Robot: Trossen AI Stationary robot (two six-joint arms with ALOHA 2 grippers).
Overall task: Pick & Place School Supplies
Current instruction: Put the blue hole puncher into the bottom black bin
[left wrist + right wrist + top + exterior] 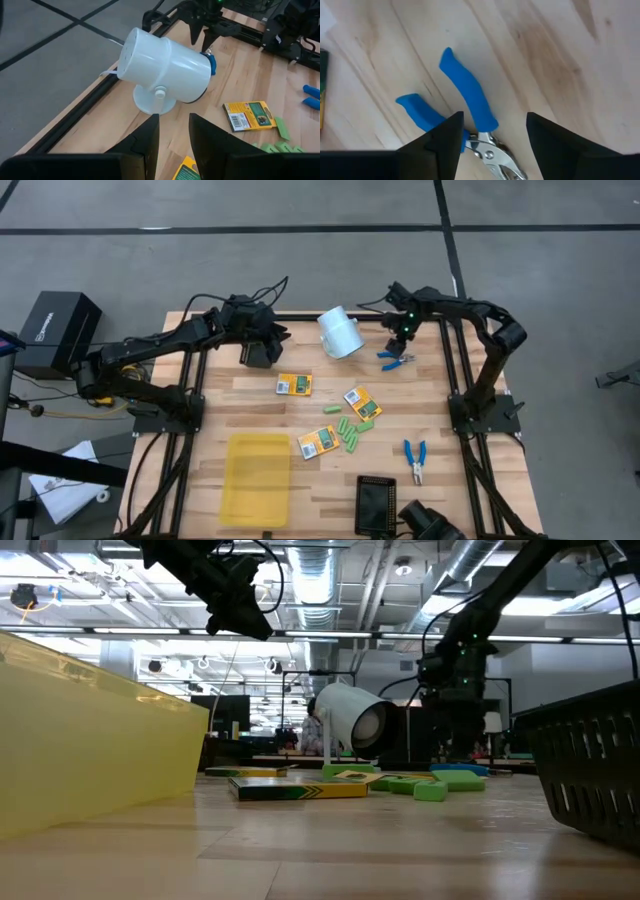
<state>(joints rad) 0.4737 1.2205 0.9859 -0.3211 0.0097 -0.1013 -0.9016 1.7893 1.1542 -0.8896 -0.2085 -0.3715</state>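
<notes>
Leftmost, the left gripper (262,352) is seen raised above the table's (250,395) far left part, its fingers (146,141) parted a little with nothing between them. Just in front of it a box (294,385) lies flat on the wood. Nearer the front edge, the yellow tray (258,474) is set. Beside the tray's right edge a second box (318,443) is found, with green pieces (348,432) scattered just beyond it and a third box (362,403) past those. At the far edge, the white lamp stands on its base, between the two grippers. To its right, the right gripper (399,345) is lowered over one pair of blue pliers (395,360); in the right wrist view its fingers (443,136) are spread wide on either side of the pliers' pivot (485,145), and nothing is pinched. Whether the tips touch the wood cannot be told. The second pliers (414,458) lie well apart, toward the front right. A black mesh tray (375,505) is placed at the front edge, left of those pliers.
</notes>
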